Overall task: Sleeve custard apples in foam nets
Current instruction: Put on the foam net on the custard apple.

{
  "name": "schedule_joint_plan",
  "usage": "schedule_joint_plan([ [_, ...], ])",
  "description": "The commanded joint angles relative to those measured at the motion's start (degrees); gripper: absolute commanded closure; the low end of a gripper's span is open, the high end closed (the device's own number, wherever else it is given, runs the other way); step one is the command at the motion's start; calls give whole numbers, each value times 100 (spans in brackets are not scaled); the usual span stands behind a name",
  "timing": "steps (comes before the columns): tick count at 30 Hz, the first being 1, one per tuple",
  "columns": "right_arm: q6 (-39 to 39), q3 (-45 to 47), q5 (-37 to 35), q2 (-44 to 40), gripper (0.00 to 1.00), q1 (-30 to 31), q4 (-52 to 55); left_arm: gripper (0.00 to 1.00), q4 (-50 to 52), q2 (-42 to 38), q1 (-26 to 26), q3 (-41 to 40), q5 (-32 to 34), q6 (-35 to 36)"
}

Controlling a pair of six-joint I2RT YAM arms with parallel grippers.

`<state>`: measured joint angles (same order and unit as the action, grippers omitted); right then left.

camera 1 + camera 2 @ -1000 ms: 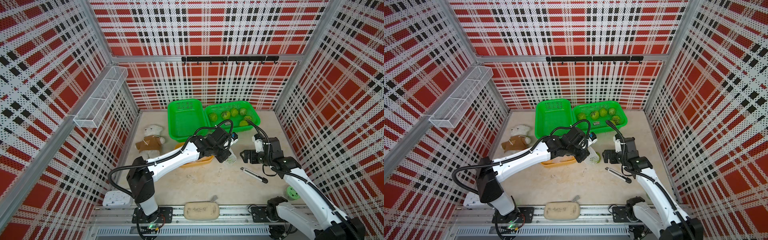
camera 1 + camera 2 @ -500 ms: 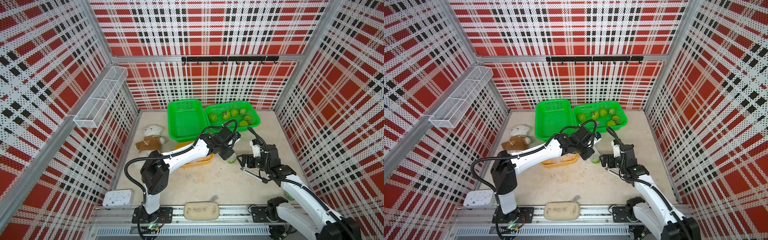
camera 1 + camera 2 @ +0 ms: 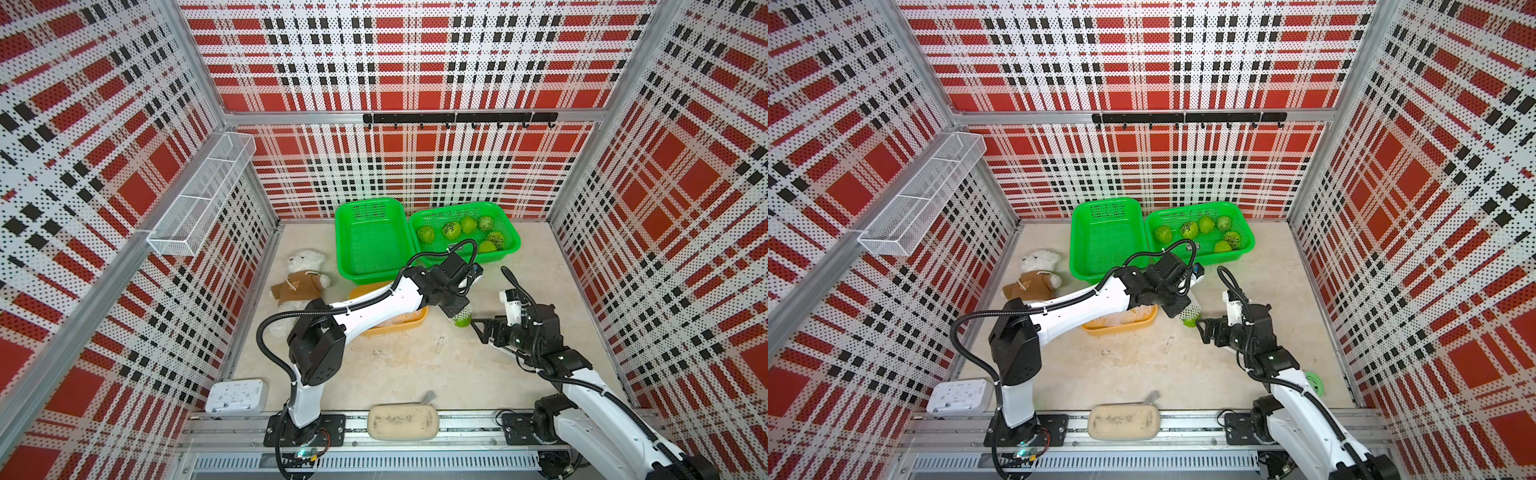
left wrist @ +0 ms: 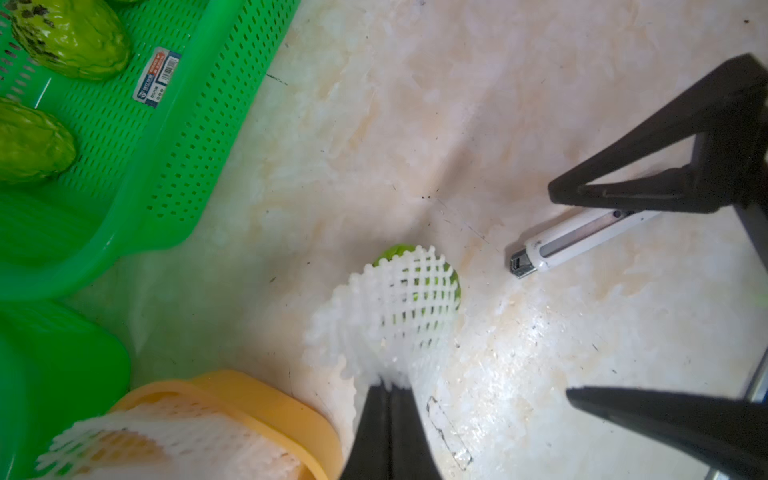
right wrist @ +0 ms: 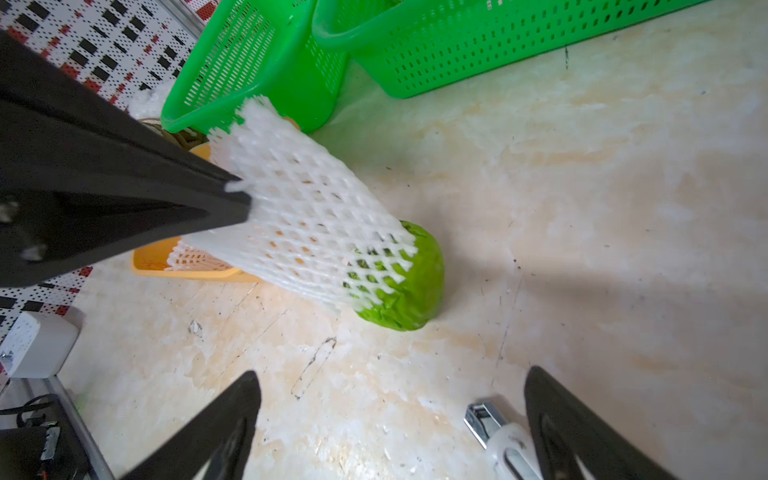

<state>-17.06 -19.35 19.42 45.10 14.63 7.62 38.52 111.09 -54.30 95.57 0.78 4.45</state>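
Left gripper (image 5: 245,199) pinching foam net (image 5: 307,216) by upper end; net slanting over custard apple (image 5: 411,291) sitting on table (image 5: 582,208), covering half. Right gripper (image 5: 390,372) gaping wide just beside apple, facing bare end, nearer arm.

custard apple (image 5: 415,291) half hidden in foam net (image 5: 307,224), knife (image 5: 507,451) cut off (picture edge)

The left arm (image 3: 374,301) and the right arm (image 3: 598,395) wear glossy white shells on their long links, with boxy black joints between. A ribbed black cable (image 3: 266,332) loops beside each. The left pincer (image 4: 388,390) and right pincer (image 5: 392,374) end in thin, matte black, wedge-shaped fingers (image 5: 199,436). Each arm stands on a black base plate (image 3: 332,428).
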Motion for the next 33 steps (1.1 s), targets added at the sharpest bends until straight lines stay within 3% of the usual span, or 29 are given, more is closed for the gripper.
schedule_joint_plan([
  [1, 10, 11, 36, -88, 0, 133, -367, 100, -70, 202, 6, 256, -168, 95],
  [12, -310, 67, -899, -390, 0, 990, -191, 100, 63, 542, -29, 533, -725, 128],
  [20, -581, 237, -1221, -746, 0, 1040, -218, 100, 341, 938, 250, 1078, -735, -102],
  [26, -1021, 419, -1502, -722, 0, 1042, -393, 100, 600, 1381, 324, 1784, -749, -23],
  [33, -986, 381, -1547, -532, 0, 1044, -526, 100, 829, 1652, 333, 2180, -788, 162],
])
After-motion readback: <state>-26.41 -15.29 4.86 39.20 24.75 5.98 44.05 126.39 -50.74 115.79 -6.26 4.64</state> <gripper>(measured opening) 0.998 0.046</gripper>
